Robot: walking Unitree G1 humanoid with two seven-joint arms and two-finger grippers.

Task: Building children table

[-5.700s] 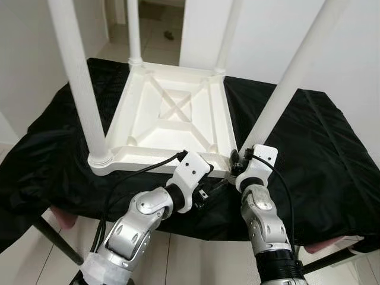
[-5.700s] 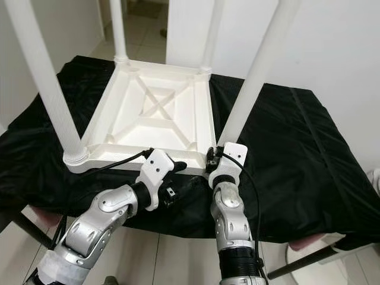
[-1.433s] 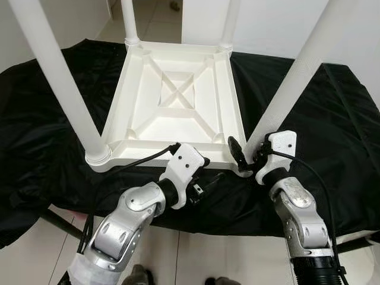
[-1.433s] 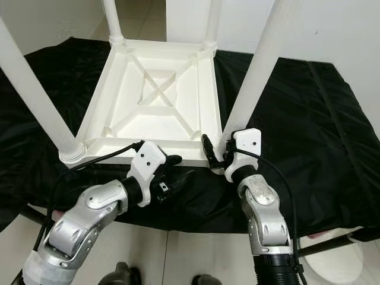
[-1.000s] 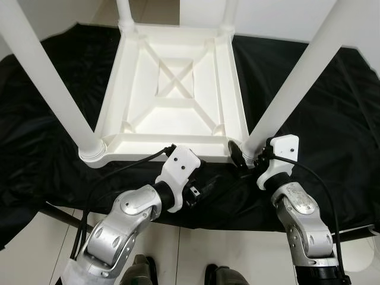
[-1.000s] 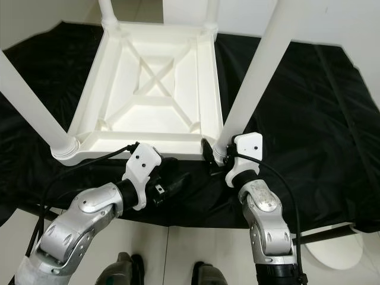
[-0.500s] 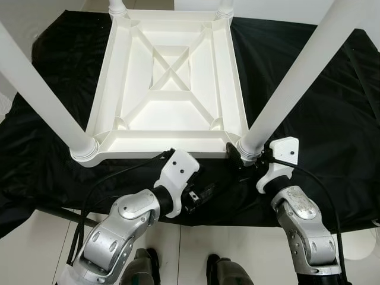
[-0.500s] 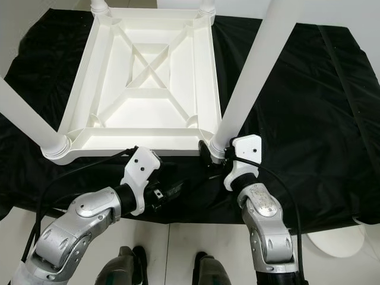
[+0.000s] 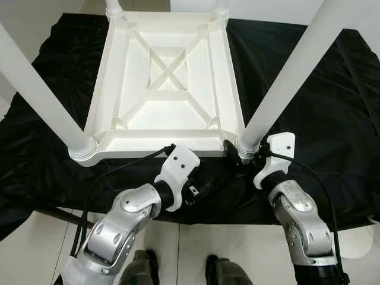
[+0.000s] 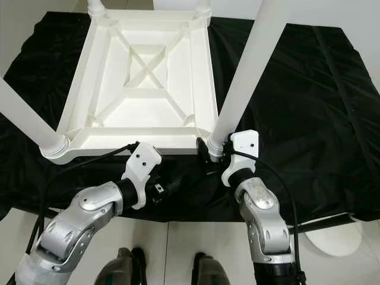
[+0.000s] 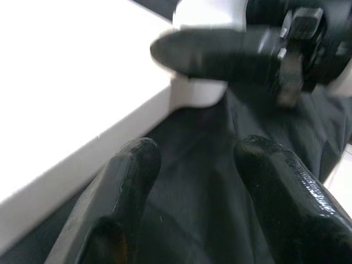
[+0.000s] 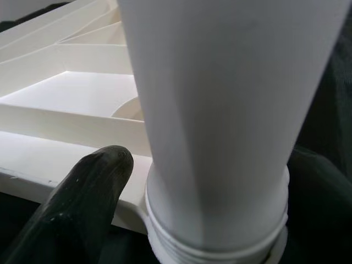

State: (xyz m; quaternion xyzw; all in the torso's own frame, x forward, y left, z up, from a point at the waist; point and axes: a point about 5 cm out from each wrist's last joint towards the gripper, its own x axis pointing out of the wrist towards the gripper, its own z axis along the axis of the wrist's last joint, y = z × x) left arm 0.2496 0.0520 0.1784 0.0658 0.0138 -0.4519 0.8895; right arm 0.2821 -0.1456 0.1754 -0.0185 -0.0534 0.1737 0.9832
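Note:
A white children's table (image 9: 160, 142) lies upside down on a black cloth (image 9: 314, 124), its legs pointing up. My right gripper (image 9: 240, 155) is at the base of the near right leg (image 9: 279, 83). It is open, with one finger on each side of the leg's collar (image 12: 214, 242). A narrow gap separates the visible finger (image 12: 88, 203) from the collar. My left gripper (image 11: 192, 165) is open and holds nothing. It hovers low over the cloth just in front of the table's near rim (image 11: 66, 165), left of that leg.
The near left leg (image 9: 35, 89) rises steeply toward the camera. The cloth-covered surface ends just below my grippers, and pale floor tiles (image 9: 35, 237) lie beneath. Dark cables run along both forearms.
The camera has tilted down over the table. My right gripper has stayed at the base of the near right leg. The left gripper has stayed by the near rim.

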